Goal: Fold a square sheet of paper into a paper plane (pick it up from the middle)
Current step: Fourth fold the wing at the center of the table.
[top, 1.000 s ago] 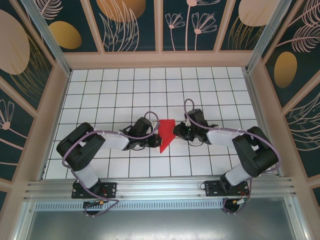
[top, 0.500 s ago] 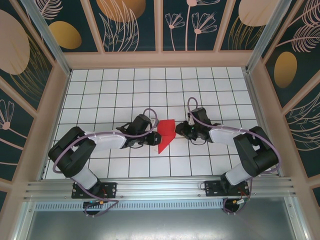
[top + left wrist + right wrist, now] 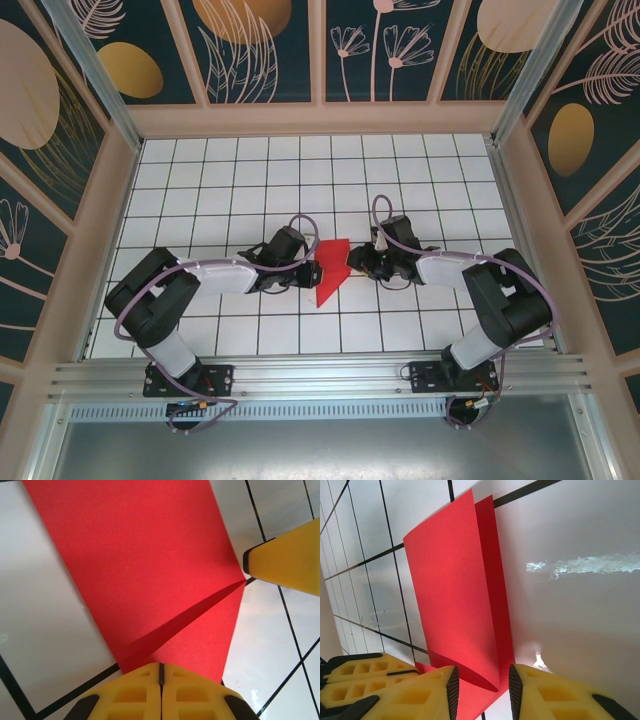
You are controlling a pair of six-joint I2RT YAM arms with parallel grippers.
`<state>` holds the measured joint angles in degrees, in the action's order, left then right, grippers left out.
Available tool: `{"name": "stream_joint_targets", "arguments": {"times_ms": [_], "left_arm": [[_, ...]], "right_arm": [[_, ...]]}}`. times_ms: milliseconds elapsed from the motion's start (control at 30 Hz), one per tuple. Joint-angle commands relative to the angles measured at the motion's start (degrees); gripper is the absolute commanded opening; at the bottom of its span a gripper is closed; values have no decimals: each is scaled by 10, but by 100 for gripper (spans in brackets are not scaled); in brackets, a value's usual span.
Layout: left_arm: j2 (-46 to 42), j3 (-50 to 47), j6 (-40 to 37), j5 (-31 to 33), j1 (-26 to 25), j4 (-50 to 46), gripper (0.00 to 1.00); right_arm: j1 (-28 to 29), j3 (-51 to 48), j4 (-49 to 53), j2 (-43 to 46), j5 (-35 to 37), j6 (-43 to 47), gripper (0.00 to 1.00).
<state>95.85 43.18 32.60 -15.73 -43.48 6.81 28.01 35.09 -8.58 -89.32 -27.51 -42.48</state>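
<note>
The square sheet of paper point(image 3: 335, 262), bright red, lies partly folded mid-table between both grippers, its point toward the near edge. In the left wrist view the paper point(image 3: 150, 555) has a raised flap creased down to my left gripper point(image 3: 161, 670), which is shut on its near corner. One yellow fingertip point(image 3: 285, 560) of the right gripper touches the paper's right corner. In the right wrist view the folded paper point(image 3: 455, 590) stands up slightly, and my right gripper point(image 3: 481, 682) is open with the paper's edge between its fingers. The left gripper's fingers point(image 3: 355, 680) show at lower left.
The white gridded table point(image 3: 250, 190) is boxed in by wooden walls point(image 3: 320, 118) at the back and both sides. An aluminium rail point(image 3: 320, 375) runs along the near edge. Both arms point(image 3: 210, 275) reach inward and meet at the paper.
The left gripper opened briefly and shut again on the paper, and the left arm shifted slightly. The right gripper's fingers have spread wider. The paper has barely moved.
</note>
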Motion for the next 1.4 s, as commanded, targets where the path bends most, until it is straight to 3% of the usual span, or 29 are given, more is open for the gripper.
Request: {"name": "stream_joint_targets", "arguments": {"times_ms": [0,667,1367], "left_arm": [[9,-3,-8,19,1,-8,6],[42,-6,-13,15,1,-16,5],[9,0,-29,20,1,-27,7]], "right_arm": [[0,-8,-16,-6,-11,-3,36],[21,19,-32,-40,-43,-2,37],[18,88,29,-89,-88,77,29]]}}
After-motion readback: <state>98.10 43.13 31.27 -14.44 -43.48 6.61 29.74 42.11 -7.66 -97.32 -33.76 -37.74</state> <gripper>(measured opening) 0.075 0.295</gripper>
